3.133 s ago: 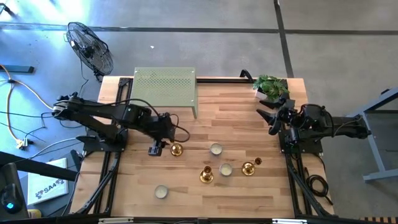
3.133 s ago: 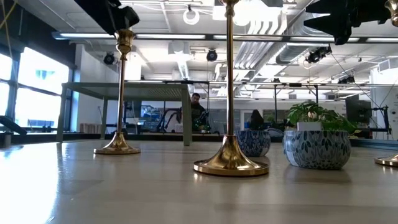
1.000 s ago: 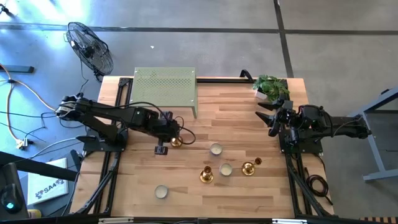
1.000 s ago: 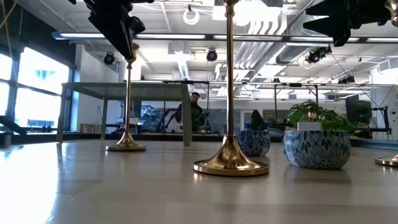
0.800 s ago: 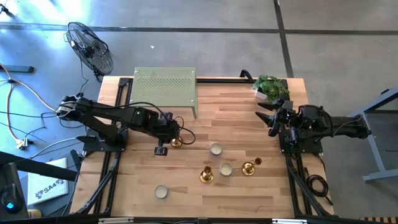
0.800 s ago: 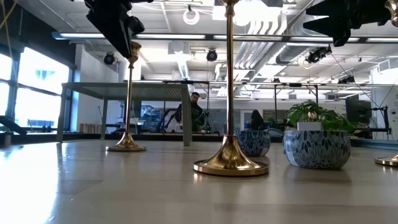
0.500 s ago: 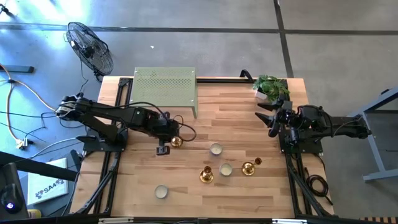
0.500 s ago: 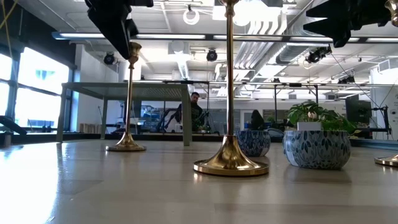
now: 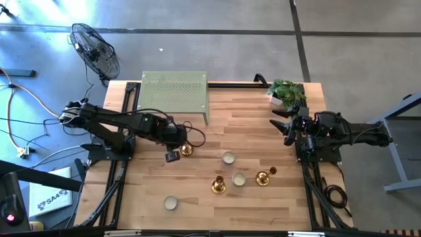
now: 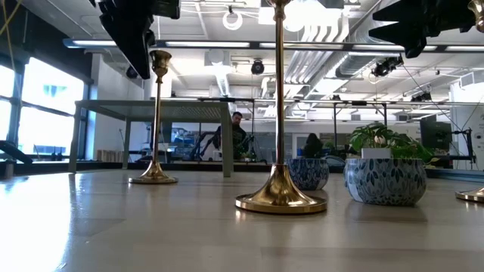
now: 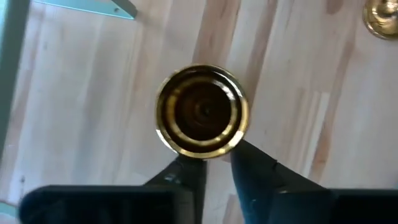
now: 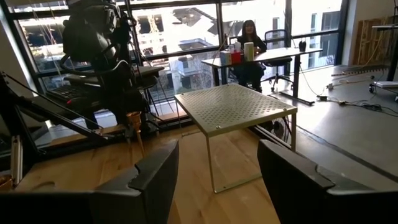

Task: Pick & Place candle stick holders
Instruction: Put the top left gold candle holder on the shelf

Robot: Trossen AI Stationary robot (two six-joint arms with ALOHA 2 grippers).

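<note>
Three gold-brass candlesticks stand upright on their round bases on the wooden table (image 9: 256,131). One (image 9: 187,151) is at mid-left, and it also shows in the low view (image 10: 156,121). One (image 9: 218,185) is near the front middle, and one (image 9: 263,176) is to its right. My left gripper (image 9: 172,155) is open and hangs just beside the first candlestick's cup (image 11: 202,111), on its left side, apart from it. In the low view my left gripper (image 10: 134,34) is level with that cup. My right gripper (image 9: 284,125) is open and empty, raised at the table's right.
A green perforated metal stand (image 9: 174,94) stands at the far edge, behind the left arm. A potted plant (image 9: 287,92) is at the far right. Three small blue-patterned pots (image 9: 228,157) (image 9: 239,179) (image 9: 170,203) sit among the candlesticks. People sit in the room beyond the table (image 10: 238,121).
My left gripper has moved a little lower beside the cup of the mid-left candlestick. The candlestick's cup, already in view before, now stands free. The candlestick has stayed upright but shifted a little toward the table's far edge.
</note>
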